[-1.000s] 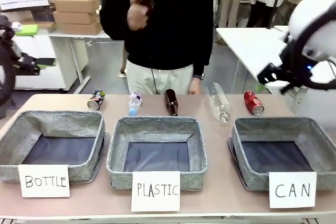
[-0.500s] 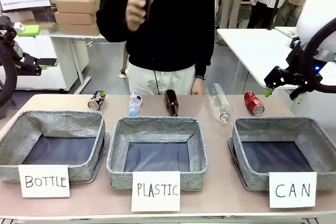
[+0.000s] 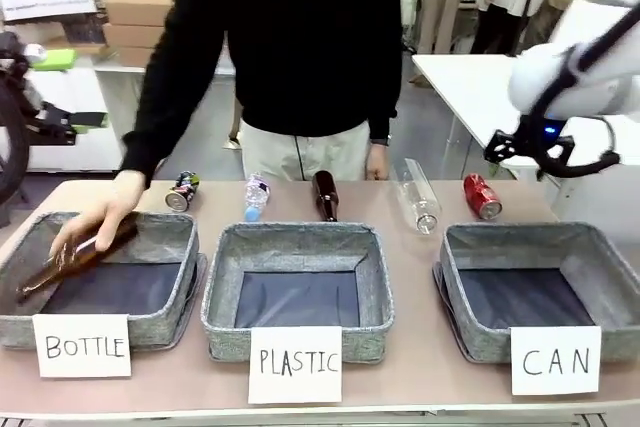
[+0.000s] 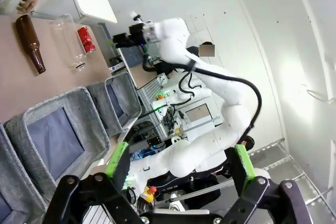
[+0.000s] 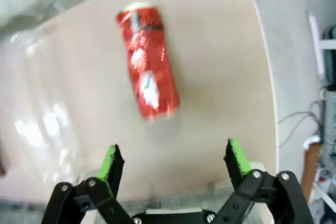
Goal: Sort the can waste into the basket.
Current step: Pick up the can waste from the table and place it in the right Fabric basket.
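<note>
**Both my jaws wide apart, red can ahead of my right pair**

Front view: the tan table (image 3: 410, 377) carries three grey fabric bins in a row. The CAN basket (image 3: 520, 239) stands at my right end. The red can (image 3: 482, 196) lies on its side just behind that basket's far rim, near the left corner. Its long axis slants from far-left to near-right, with one end turned toward the basket. The dark can (image 3: 183, 191) lies on its side well apart, behind the far right corner of the BOTTLE bin (image 3: 150, 232), a silver end facing near-left. A person's hand (image 3: 100, 217) holds a brown bottle (image 3: 70, 259) tilted inside that bin. My right arm (image 3: 580, 72) hangs above the red can. Behind are a white table (image 3: 470, 82), cardboard boxes (image 3: 140, 32) and people standing.

Left wrist view: my left gripper (image 4: 180, 161) is up off the table, jaws apart, nothing between the green pads. Across the room the red can lies beside a clear bottle (image 4: 68, 43), just past the CAN basket.

Right wrist view: my right gripper (image 5: 174, 161) has its jaws spread wide and empty. The blurred red can lies ahead of them on bare table, apart from both pads. Its long axis runs nearly along my fingers, leaning a little, with the silver top at the far end. Grey floor and cables lie off the table's edge.
</note>
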Controlling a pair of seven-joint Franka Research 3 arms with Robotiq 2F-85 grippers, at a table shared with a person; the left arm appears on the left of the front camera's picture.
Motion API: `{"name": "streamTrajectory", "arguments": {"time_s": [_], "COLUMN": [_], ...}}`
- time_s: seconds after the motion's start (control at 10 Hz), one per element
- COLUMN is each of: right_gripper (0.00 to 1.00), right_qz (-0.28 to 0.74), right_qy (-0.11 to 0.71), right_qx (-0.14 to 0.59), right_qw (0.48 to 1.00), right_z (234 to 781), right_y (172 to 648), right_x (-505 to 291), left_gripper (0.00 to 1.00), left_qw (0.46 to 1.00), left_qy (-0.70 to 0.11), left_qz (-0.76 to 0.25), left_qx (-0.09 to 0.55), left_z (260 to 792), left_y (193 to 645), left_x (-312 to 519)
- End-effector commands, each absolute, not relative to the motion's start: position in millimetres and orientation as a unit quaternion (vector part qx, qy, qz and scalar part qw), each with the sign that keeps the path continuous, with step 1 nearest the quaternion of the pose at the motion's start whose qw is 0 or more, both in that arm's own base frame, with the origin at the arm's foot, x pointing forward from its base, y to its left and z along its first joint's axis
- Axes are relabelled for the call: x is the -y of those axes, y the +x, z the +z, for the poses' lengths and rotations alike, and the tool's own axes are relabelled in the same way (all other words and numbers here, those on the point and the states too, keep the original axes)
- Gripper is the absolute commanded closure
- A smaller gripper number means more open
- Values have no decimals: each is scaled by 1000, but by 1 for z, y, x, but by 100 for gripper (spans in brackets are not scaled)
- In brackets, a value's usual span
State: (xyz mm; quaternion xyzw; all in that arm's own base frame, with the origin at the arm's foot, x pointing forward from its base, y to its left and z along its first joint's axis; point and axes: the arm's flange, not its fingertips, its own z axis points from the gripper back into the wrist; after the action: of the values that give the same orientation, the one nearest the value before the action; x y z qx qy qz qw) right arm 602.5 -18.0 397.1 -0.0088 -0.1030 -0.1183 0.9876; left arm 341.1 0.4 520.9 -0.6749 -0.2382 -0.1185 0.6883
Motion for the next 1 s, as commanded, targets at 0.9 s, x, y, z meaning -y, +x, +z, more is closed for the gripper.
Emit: {"name": "streamTrajectory", "arguments": {"time_s": [0.9], "right_gripper": [9], "right_qz": [-100], "right_qy": [22], "right_qx": [76], "right_qw": [992], "right_z": [312], "right_y": [697], "right_x": [26], "left_gripper": [0], "left_qw": [678], "left_qy": [-680], "left_qz": [-126], "left_qx": [249], "left_z": [522], "left_y": [341], "left_x": [2]}}
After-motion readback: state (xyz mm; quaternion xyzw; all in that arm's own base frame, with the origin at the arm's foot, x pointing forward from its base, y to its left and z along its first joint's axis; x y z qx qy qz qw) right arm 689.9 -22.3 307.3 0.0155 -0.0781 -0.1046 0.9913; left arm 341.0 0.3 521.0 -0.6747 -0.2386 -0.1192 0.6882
